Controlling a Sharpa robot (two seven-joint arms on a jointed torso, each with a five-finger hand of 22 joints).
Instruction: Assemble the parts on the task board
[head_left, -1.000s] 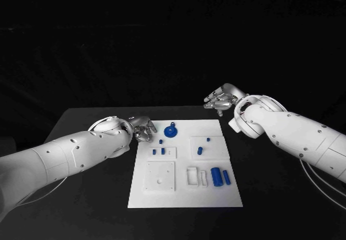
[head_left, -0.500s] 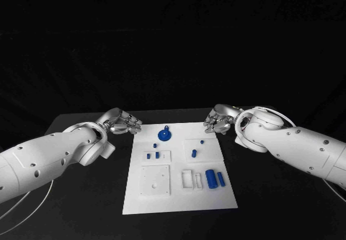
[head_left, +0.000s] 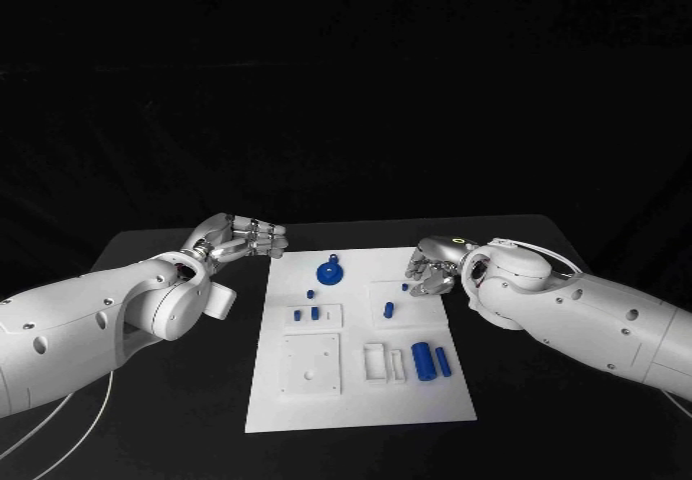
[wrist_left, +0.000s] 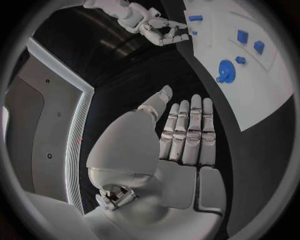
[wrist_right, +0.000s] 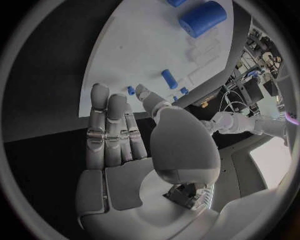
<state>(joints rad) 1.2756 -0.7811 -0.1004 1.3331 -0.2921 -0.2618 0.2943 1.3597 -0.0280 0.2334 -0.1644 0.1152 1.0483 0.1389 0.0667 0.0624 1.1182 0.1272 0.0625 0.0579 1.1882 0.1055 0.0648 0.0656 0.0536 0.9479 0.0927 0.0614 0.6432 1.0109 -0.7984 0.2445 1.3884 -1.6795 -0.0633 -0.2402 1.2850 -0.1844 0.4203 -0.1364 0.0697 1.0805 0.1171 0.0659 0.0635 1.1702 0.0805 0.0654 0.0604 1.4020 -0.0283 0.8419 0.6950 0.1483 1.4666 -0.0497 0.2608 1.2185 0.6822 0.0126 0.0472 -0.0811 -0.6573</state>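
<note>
The white task board (head_left: 361, 400) lies in the middle of the black table. A round blue part with a ring (head_left: 329, 270) sits near its far edge, also seen as the round blue part (wrist_left: 225, 71). Small blue pegs (head_left: 310, 313) lie below it and two more pegs (head_left: 389, 308) to the right. A thick blue cylinder (head_left: 424, 360) and a thinner one lie at the right; the thick cylinder (wrist_right: 203, 17) also shows from the right wrist. My left hand (head_left: 238, 238) hovers off the board's far left corner, fingers straight, holding nothing. My right hand (head_left: 433, 268) is at the board's far right edge, empty, fingers straight.
A white square plate (head_left: 310, 365) and two white blocks (head_left: 385, 362) sit on the board's near half. Black table (head_left: 173, 400) surrounds the board on both sides. In the wrist views the right hand (wrist_left: 165, 31) and the left hand (wrist_right: 234, 122) appear across the board.
My left hand has drawn away from the round blue part to off the board's left corner. My right hand has come down from beyond the board to its far right edge. The view shifted.
</note>
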